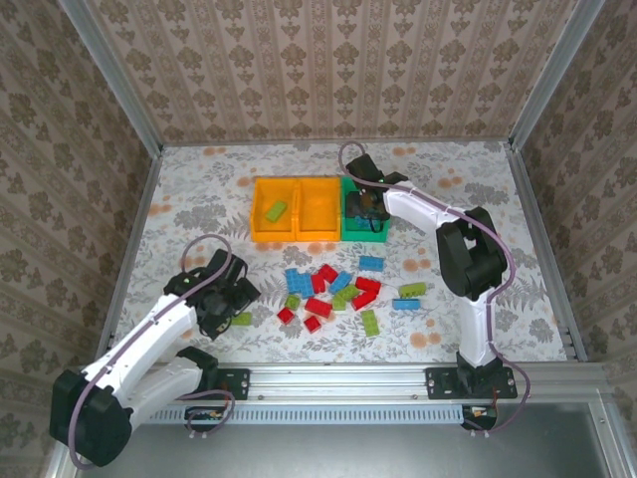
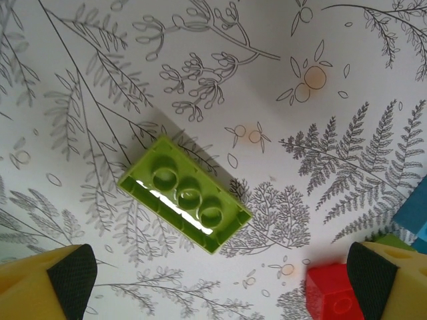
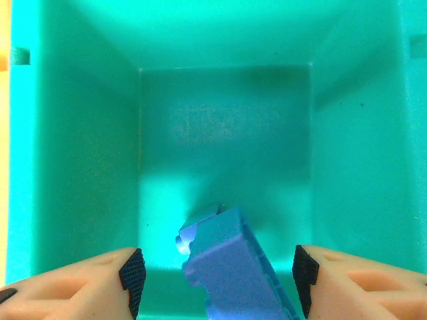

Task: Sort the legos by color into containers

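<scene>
Blue brick (image 3: 227, 273) lies loose, apparently just released, between the parted right jaws inside the green bin (image 3: 80, 167). Left jaws gape over a mid-frame lime brick (image 2: 183, 193).

Floral table (image 1: 199, 189) — three bins (image 1: 299, 237) at back, loose legos (image 1: 318, 307) nearer

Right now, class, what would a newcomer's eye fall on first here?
The scatter of red, blue and green legos at the centre stands out first. Beyond, the right gripper hangs open over a blue brick in the green bin. The left gripper hovers open above a lime brick.
</scene>
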You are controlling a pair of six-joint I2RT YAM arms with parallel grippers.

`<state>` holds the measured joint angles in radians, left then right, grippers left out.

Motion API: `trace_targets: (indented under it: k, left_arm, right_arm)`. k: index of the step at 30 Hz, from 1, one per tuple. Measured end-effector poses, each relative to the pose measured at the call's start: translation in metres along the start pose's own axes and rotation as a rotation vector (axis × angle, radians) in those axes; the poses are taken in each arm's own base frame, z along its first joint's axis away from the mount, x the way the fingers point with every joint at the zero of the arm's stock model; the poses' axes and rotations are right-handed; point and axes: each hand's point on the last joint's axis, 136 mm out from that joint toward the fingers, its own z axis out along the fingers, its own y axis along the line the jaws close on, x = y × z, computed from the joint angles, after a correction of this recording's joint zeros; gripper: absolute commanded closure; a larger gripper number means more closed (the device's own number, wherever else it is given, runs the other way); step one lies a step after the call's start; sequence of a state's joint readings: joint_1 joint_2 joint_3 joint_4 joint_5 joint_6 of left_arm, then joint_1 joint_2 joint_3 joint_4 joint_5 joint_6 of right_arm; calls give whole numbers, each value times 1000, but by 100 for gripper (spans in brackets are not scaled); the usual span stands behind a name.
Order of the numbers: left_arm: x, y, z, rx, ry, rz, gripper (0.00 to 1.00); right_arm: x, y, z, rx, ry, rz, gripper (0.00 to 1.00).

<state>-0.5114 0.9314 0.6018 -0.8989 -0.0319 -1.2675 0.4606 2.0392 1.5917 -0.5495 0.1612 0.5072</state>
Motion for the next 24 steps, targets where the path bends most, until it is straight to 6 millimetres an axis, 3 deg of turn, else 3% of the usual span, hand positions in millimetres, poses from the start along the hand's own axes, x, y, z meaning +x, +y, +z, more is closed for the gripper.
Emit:
trace_targets:
  k: [4,14,24]
  left_arm:
    - [5,-1,8,-29,35,-62,0]
    - [15,-5,17,-44,93,-212,0]
    - [17,0,30,-72,95,-284,8]
  right_arm:
    - [-9,6,-13,-40,-39,12,27]
    - [1,-2,-25,-44,-47,14,25]
    - [4,-8,-46,-59,-85,20,23]
